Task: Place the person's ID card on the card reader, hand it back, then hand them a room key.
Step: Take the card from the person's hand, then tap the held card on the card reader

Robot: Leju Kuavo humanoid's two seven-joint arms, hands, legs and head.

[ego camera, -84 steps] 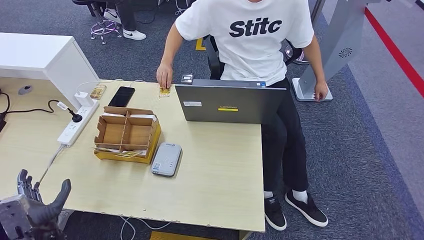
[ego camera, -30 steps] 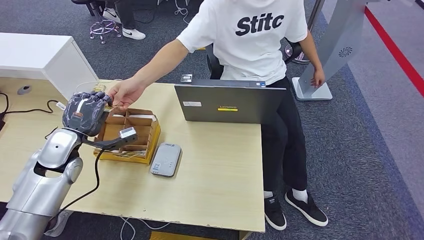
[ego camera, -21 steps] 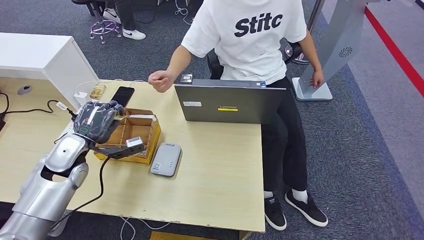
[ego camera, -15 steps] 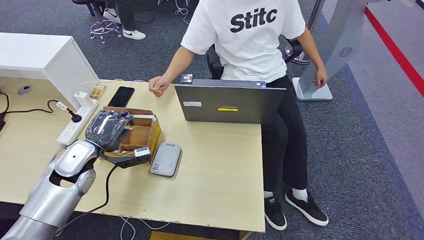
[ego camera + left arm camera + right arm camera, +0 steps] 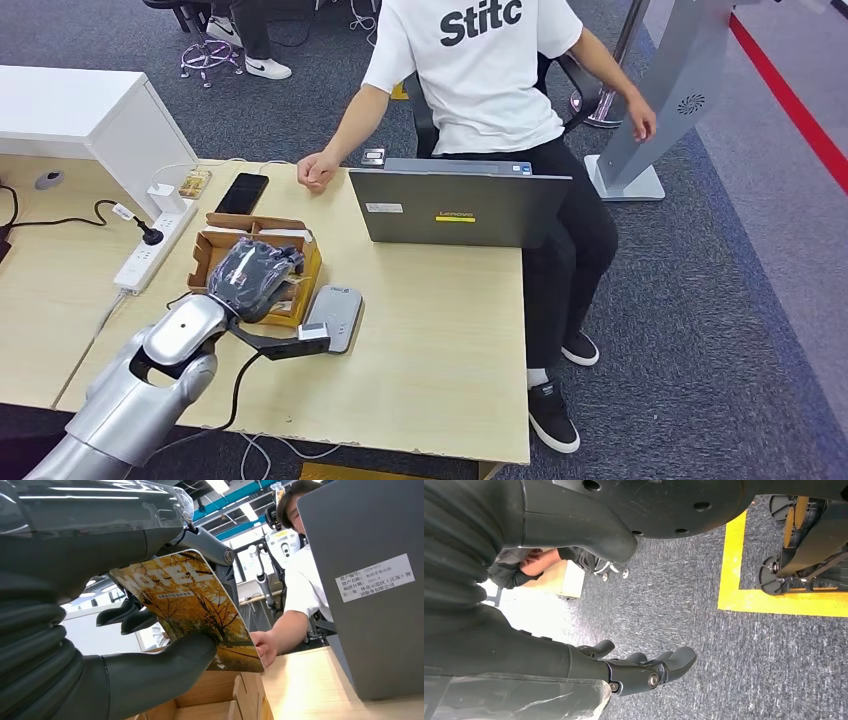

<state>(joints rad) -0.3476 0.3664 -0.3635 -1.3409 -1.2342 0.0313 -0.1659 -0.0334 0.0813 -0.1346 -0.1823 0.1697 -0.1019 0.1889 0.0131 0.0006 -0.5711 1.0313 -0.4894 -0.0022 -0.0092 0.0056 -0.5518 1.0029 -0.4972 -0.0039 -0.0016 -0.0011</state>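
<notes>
Left hand [image 5: 150,645] pinched the ID card [image 5: 192,607] over the cardboard box [image 5: 300,262], hiding its compartments; right hand [image 5: 644,670] hung, fingers loosely spread.

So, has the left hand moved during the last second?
Yes. The left hand moved a little toward the reader, over the box.

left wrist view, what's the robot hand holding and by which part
The left robot hand holds a yellow card printed HOTEL, pinched at its edge between thumb and fingers.
</notes>
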